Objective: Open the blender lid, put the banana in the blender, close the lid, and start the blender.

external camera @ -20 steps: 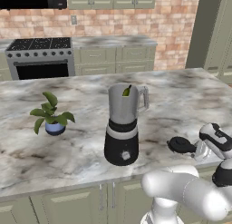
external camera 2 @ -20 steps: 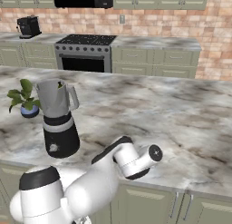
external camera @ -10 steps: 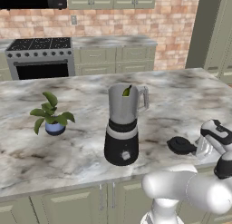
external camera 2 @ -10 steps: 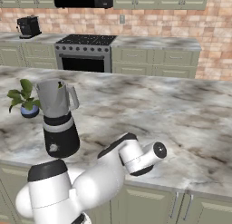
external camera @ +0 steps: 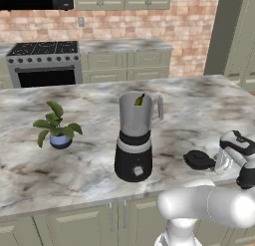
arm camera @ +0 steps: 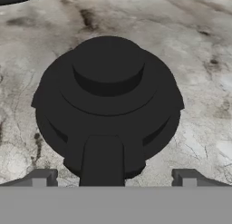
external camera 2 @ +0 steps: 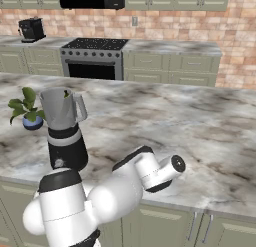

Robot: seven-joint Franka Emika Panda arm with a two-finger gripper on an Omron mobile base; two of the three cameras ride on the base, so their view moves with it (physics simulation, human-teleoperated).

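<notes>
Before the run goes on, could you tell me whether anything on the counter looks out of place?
Yes: the blender lid lies flat on the marble counter, right of the blender, whose jar is uncovered with the banana inside. The open gripper is right over the lid. Nothing looks spilled or damaged.

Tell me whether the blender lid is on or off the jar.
Off. The blender lid lies on the counter beside the blender, whose jar top is uncovered.
</notes>
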